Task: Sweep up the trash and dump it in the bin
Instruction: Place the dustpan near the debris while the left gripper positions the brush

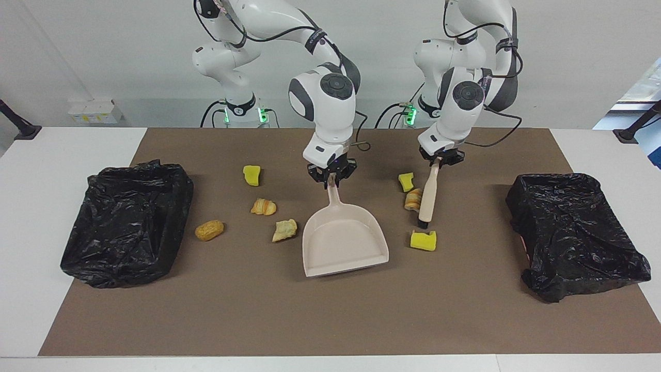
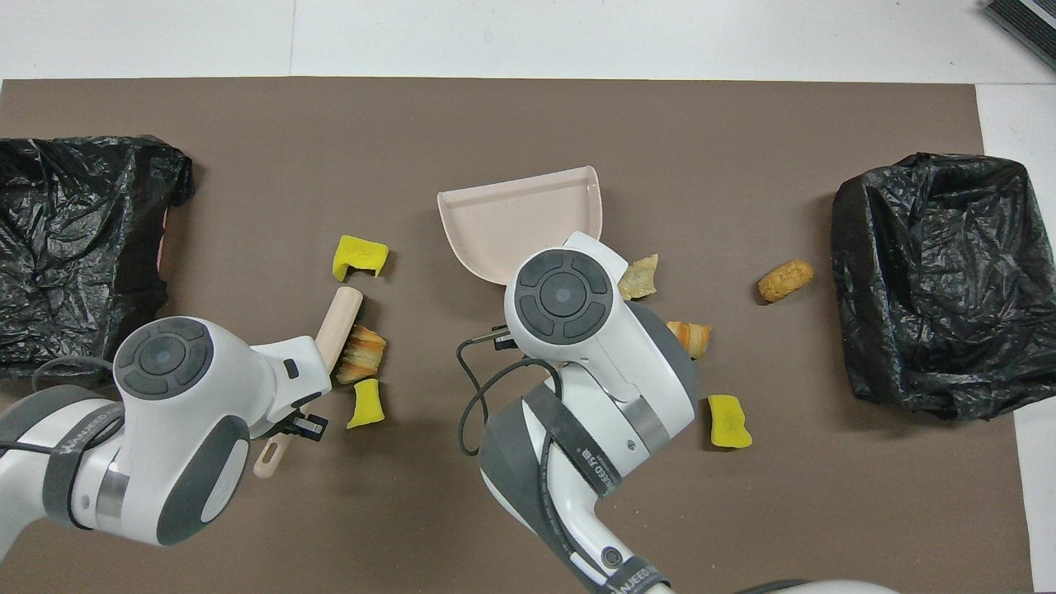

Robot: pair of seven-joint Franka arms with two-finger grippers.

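From my remote console: the brown mat on the white table (image 1: 31,217) lies bare farther from the robots than the beige plastic dustpan (image 1: 345,238), open passage between two crumpled black-bagged bins (image 1: 126,222) (image 1: 573,232) at the table's ends. Toward the left arm's end, my left pincer (image 1: 437,161) clamps a beige brush (image 1: 427,199), hemmed by a flaky croissant piece (image 1: 413,199) touching it and yellow sponge chunks (image 1: 423,240) near its bristles. Bread bits (image 1: 285,230) crowd the lane between dustpan and the right arm's bin.
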